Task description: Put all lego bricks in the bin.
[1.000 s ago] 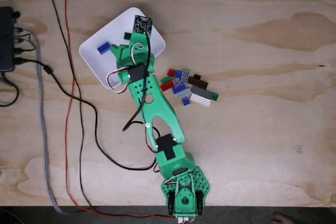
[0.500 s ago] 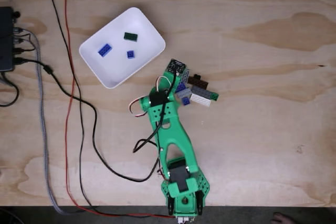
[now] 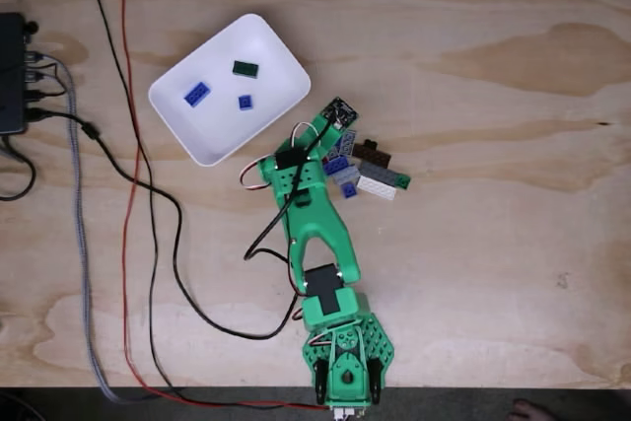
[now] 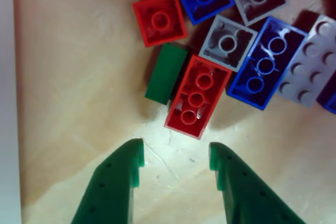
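In the fixed view, my arm reached from the near desk point(image 3: 493, 273) edge to the left end of the lego pile point(image 3: 370, 170); the white bin point(image 3: 177, 105), holding three bricks, lay far-left of it. In the other view, my end effector point(image 4: 176, 162) was spread apart and empty, the red three-stud brick point(image 4: 195, 95) just ahead between the tips, its long axis nearly along my reach, leaning right.

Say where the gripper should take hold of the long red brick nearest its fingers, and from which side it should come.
Probably across the long red brick's near short end, which points at the open gripper in the other view. Coming straight ahead from below in that view looks best: that end is free, while the green brick crowds its left long side and the blue brick its right.
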### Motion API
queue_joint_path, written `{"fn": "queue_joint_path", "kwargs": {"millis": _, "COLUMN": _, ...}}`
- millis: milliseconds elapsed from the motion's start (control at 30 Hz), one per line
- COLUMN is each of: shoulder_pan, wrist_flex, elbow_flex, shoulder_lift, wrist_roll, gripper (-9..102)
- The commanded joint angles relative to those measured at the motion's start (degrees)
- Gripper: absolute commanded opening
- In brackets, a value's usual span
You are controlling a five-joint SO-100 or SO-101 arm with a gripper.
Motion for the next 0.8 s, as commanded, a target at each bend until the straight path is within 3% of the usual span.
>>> {"fn": "queue_joint_path", "kwargs": {"millis": 0, "shoulder_pan": 0.09, "wrist_flex": -1.05, "elbow_flex": -3.87, "shoulder_lift": 0.44, "wrist_roll": -0.18, "gripper": 14}}
{"fn": "queue_joint_path", "kwargs": {"millis": 333, "shoulder_pan": 6.15, "wrist_flex": -3.25, "elbow_flex": -3.16, "shoulder_lift": -2.29, "wrist_roll": -5.54, "gripper": 14}}
{"fn": "queue_joint_path", "kwargs": {"millis": 467, "shoulder_pan": 7.73, "wrist_flex": -5.36, "elbow_flex": -0.79, "shoulder_lift": -2.2, "wrist_roll": -7.03, "gripper": 0}}
{"fn": "queue_joint_path", "kwargs": {"millis": 533, "shoulder_pan": 7.82, "wrist_flex": -5.27, "elbow_flex": 0.88, "shoulder_lift": 0.79, "wrist_roll": -7.03, "gripper": 0}}
{"fn": "queue_joint_path", "kwargs": {"millis": 633, "shoulder_pan": 5.98, "wrist_flex": 2.64, "elbow_flex": 1.05, "shoulder_lift": 15.03, "wrist_roll": -4.92, "gripper": 0}}
{"fn": "queue_joint_path", "kwargs": {"millis": 767, "shoulder_pan": -0.53, "wrist_flex": 21.27, "elbow_flex": -12.83, "shoulder_lift": 39.29, "wrist_roll": -3.69, "gripper": 0}}
